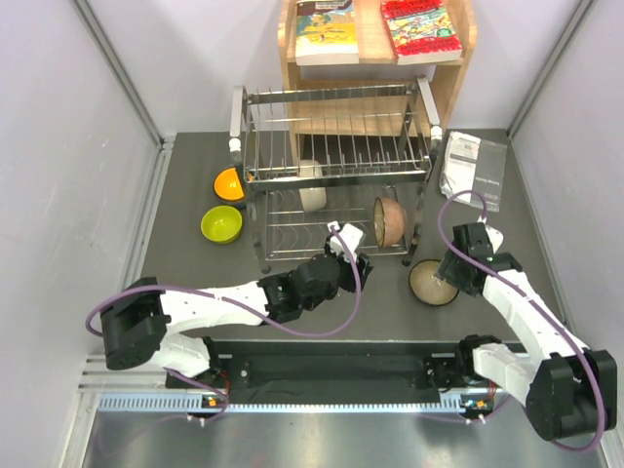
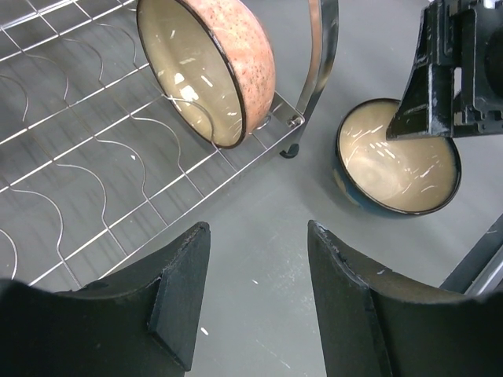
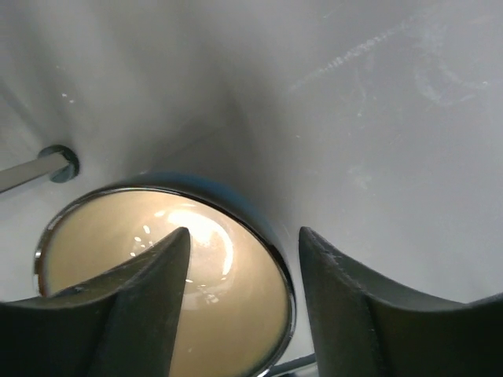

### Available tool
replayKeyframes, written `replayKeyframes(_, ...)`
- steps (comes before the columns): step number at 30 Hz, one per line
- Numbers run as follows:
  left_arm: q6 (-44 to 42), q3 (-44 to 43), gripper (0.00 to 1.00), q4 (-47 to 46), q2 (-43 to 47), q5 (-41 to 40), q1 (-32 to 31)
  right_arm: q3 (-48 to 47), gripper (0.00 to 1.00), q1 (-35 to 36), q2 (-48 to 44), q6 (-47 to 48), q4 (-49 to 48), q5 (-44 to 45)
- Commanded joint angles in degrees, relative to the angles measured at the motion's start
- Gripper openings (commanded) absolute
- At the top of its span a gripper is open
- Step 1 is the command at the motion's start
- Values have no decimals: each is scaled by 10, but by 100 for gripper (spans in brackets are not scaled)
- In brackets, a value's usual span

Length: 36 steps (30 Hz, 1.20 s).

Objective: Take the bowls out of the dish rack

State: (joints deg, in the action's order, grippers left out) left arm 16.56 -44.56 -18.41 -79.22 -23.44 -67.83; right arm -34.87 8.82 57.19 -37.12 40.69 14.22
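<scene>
Left wrist view: the pinkish-tan bowl [image 2: 240,55] stands on edge at the dish rack [image 2: 321,71] lower tier's right end, ahead-left of the left gripper [image 2: 256,236], whose fingers [image 2: 177,298] are spread and empty, nearer than the right gripper [image 3: 244,243].

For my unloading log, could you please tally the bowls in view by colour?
Orange bowl: 1
Lime-yellow bowl: 1
Cream-white bowl: 1
Pinkish bowl: 1
Blue bowl, cream inside: 1
Total: 5
</scene>
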Motion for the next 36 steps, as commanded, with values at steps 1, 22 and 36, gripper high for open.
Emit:
replayKeyframes(1, -5, 6, 58, -14, 21, -8, 2, 11, 51, -6, 6, -15, -46, -10)
replayKeyframes(22, 0, 15, 58, 5, 42, -20, 2, -7, 0, -7, -9, -72, -1, 121)
replayKeyframes(36, 8, 25, 58, 15, 54, -27, 2, -72, 0, -27, 111, -60, -87, 148)
